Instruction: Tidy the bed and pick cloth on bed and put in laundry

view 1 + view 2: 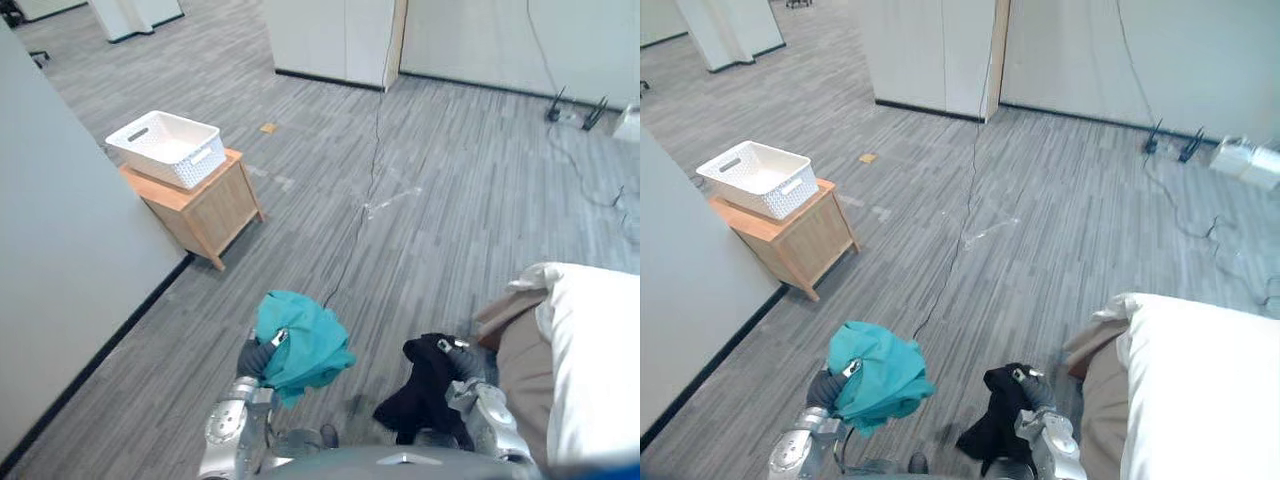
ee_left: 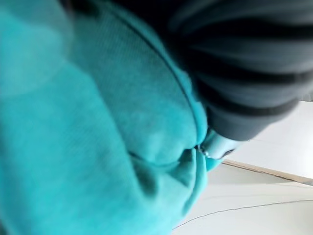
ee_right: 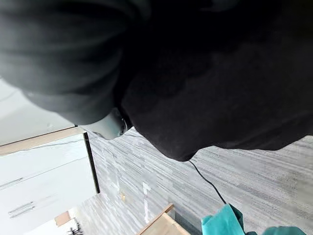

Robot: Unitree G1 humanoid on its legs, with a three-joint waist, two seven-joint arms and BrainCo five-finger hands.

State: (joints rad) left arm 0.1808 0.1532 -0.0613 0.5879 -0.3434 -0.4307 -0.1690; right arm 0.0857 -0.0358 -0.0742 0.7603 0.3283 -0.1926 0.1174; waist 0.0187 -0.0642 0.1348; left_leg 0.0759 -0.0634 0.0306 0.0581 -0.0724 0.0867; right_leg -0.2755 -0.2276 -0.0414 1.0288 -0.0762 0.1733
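Teal cloth (image 1: 305,345) clenched in left hand (image 1: 252,358), black cloth (image 1: 425,390) in right hand (image 1: 466,364).

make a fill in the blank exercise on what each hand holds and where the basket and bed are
1. The left hand is shut on the teal cloth; the right hand is shut on a second cloth, coloured ____.
2. The white basket stands on a small ____ cabinet.
3. The bed lies to the robot's ____.
Missing words: black; wooden; right.
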